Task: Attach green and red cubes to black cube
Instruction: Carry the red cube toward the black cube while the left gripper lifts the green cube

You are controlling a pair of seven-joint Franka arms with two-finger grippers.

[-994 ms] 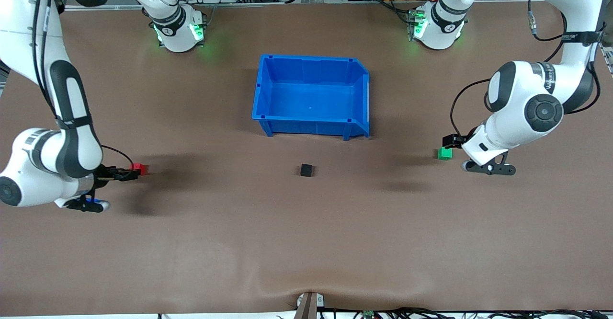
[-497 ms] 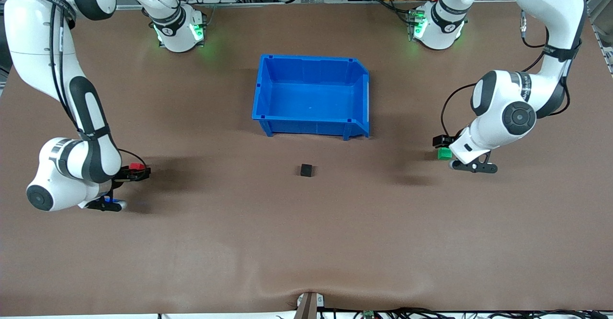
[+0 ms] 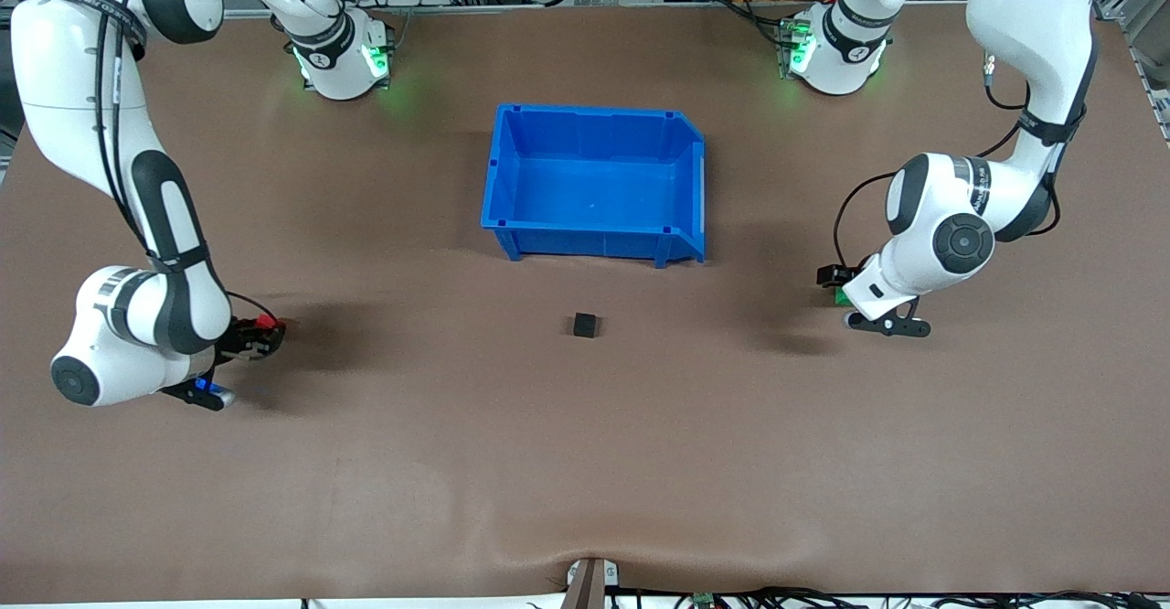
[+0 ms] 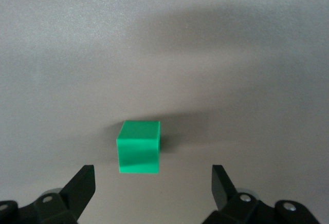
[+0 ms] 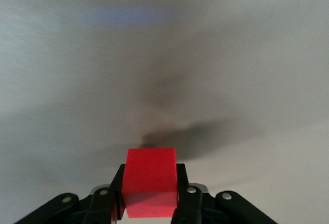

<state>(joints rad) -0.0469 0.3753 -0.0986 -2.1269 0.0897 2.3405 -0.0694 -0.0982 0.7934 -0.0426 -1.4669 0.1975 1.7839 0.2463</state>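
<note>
A: The fingers (image 5: 187, 203) of the right gripper (image 5: 150, 203) are pressed against both sides of the red cube (image 5: 150, 189); the right wrist view shows them clamped on it. The left gripper (image 4: 151, 183) has its fingers (image 4: 79, 185) spread wide apart, with the green cube (image 4: 139, 146) sitting on the worktop (image 3: 585, 463) between them, touching neither.

B: So one cube is gripped and the other not?

A: That is how I read it. In the front view the right gripper (image 3: 259, 335) is low at the right arm's end of the worktop, with only a sliver of the red cube (image 3: 268, 321) showing. Whether that cube is lifted or resting on the surface, I cannot tell. The left gripper (image 3: 834, 284) is at the left arm's end, and the green cube (image 3: 839, 296) is mostly hidden under it.

B: And the black cube?

A: The black cube (image 3: 585, 324) stands alone mid-worktop, nearer the front camera than the blue bin (image 3: 512, 234), well apart from both coloured cubes. Nothing is attached to it.

B: How far along, then?

A: Early, I judge. The red cube is grasped. The green one must be gripped next, then both carried to the black cube and joined to it.
</note>
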